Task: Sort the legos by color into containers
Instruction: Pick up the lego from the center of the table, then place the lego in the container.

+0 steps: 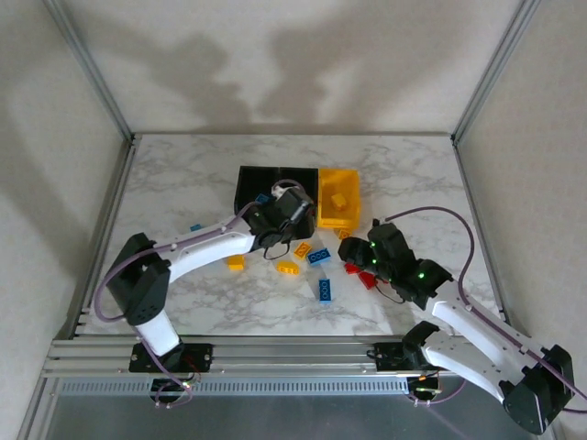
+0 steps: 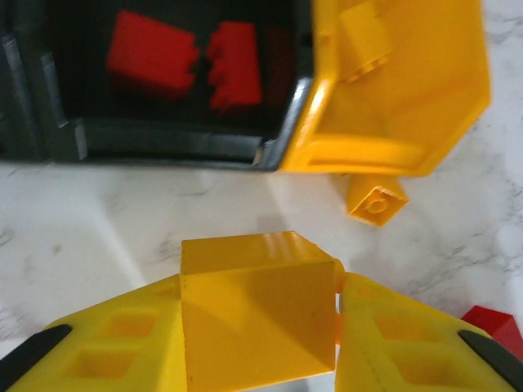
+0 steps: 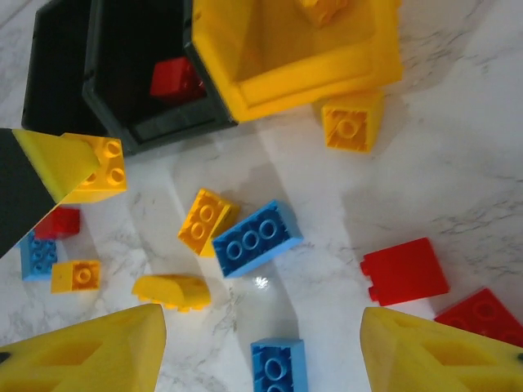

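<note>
The table (image 2: 98,212) looks like smooth white marble (a little shiny). The yellow lego (image 2: 257,318) is smooth, shiny plastic. The yellow bin (image 2: 368,153) and the black bin (image 2: 163,144) are smooth plastic too.

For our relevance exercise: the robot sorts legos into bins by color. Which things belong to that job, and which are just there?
Job: yellow brick in left gripper, blue brick, red brick, yellow bin, black bin.
Just there: marble table, metal frame, white walls.
</note>
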You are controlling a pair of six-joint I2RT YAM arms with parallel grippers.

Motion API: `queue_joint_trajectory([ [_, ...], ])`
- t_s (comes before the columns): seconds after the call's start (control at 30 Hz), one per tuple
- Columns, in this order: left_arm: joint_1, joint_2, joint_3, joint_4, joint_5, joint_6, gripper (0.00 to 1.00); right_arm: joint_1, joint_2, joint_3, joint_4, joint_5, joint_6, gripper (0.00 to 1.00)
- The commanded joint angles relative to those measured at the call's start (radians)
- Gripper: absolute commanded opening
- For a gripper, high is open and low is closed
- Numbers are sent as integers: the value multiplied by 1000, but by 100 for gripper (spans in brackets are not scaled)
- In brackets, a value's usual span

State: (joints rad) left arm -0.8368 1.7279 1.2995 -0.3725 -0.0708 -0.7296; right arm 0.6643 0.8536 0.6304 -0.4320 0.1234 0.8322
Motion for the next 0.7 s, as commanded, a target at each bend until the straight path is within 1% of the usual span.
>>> queue_joint_trajectory([
  [0.0, -8, 85, 116, -55, 6, 53, 30, -31, -24, -38, -51, 38, 38, 65],
  [0.17, -12, 218, 301, -91, 6, 84, 30, -45, -82, -69, -55, 44, 66, 65],
  [0.47, -12, 468, 625, -188, -6, 131, 29, -58, -139, -77, -94, 54, 65, 65],
  [0.67, -10, 580, 759, -237, -11, 144, 30, -61, -161, -82, -110, 64, 65, 65],
])
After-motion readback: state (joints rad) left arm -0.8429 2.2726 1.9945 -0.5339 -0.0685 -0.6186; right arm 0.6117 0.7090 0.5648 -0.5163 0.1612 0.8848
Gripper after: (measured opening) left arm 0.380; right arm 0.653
